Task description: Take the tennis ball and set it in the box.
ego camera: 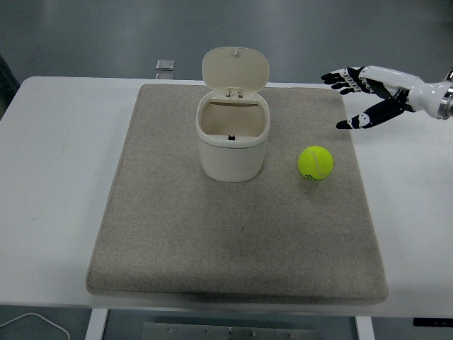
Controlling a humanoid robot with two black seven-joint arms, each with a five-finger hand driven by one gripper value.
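Observation:
A yellow-green tennis ball (315, 163) lies on the grey mat (233, 234), right of a cream box (233, 138) whose hinged lid stands open at the back. My right hand (347, 99) hovers above the mat's far right corner, up and to the right of the ball, with its fingers spread and holding nothing. There is a clear gap between the hand and the ball. My left arm does not show.
The mat covers most of the white table (49, 177). A small dark and silver object (165, 66) lies at the table's far edge, behind the box.

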